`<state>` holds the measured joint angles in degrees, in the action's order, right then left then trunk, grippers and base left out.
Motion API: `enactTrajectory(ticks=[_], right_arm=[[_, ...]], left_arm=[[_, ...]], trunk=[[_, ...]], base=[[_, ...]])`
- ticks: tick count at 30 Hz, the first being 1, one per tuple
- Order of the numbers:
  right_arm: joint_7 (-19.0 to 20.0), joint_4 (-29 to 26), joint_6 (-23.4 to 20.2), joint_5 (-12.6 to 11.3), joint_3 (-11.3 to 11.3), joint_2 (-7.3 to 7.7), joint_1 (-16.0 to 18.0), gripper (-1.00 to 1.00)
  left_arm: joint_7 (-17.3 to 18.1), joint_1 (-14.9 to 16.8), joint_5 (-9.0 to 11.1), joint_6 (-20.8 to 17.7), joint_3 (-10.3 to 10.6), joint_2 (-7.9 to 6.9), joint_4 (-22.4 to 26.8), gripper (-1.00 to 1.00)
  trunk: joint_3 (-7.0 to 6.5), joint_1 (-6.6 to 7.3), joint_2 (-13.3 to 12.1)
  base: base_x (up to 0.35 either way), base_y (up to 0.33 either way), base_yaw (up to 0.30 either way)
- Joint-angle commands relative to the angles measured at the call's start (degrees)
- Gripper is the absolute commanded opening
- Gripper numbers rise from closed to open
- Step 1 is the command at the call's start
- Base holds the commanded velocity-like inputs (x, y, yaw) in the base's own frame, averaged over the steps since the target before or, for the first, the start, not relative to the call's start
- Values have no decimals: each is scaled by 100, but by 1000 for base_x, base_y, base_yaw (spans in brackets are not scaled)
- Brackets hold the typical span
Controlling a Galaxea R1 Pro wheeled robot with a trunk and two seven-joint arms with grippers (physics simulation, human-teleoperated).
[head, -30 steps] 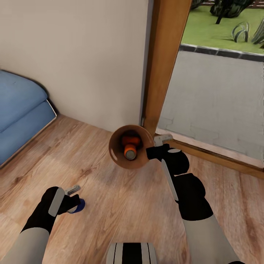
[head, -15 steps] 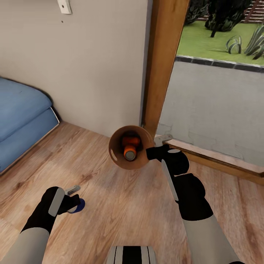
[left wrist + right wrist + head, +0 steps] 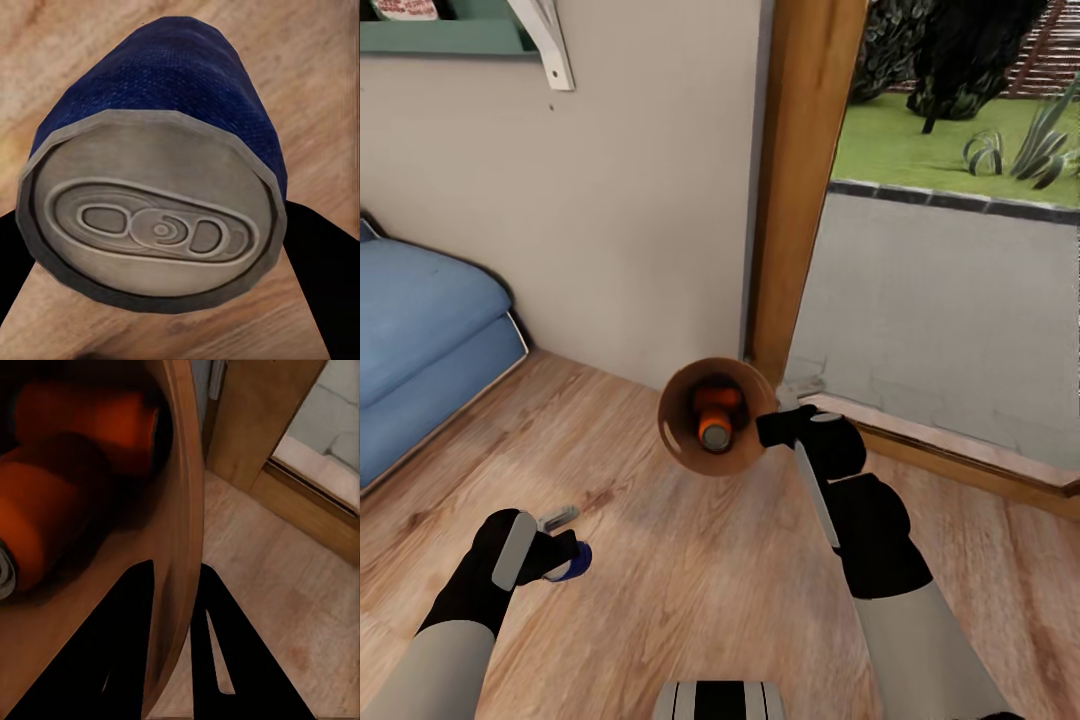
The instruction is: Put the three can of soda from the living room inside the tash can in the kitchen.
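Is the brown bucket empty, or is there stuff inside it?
Not empty. The bucket holds two orange cans, seen inside it from the head and right wrist views.

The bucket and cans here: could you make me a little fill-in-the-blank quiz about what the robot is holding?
1. The left gripper holds a can coloured ____.
2. Inside the bucket lie ____ orange cans.
3. The right fingers pinch the bucket's ____.
4. The sofa is coloured ____.

Missing words: blue; two; rim; blue.
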<state>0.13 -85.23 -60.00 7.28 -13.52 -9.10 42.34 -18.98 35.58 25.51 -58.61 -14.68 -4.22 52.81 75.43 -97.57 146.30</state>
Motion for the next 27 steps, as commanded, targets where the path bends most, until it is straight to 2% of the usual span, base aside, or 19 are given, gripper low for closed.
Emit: enactTrajectory(ticks=[1, 5, 11, 23, 27], right_arm=[[22, -3, 0, -68, -1, -2, 1, -100], [28, 226, 0, -84, -1, 2, -7, -100], [38, 457, 0, -261, -1, 8, -135, -100], [40, 991, 0, -306, 4, 31, -348, -100], [40, 1132, 0, -306, 13, 48, -369, -100]], left_arm=[[0, 0, -3, 0, 0, 0, -1, -100], [4, -1, 6, -1, 0, 0, 1, -100], [13, -3, 20, -4, 0, 0, 1, -100], [111, -15, 57, -35, 27, -10, 93, -100], [120, -20, 58, -127, 33, -19, 333, -100]], trunk=[[-24, 3, -1], [-112, 13, -7], [-245, 29, -15], [-511, 60, -31], [-600, 70, -36]], base=[[0, 0, 0], [0, 0, 0], [0, 0, 0], [0, 0, 0], [0, 0, 0]])
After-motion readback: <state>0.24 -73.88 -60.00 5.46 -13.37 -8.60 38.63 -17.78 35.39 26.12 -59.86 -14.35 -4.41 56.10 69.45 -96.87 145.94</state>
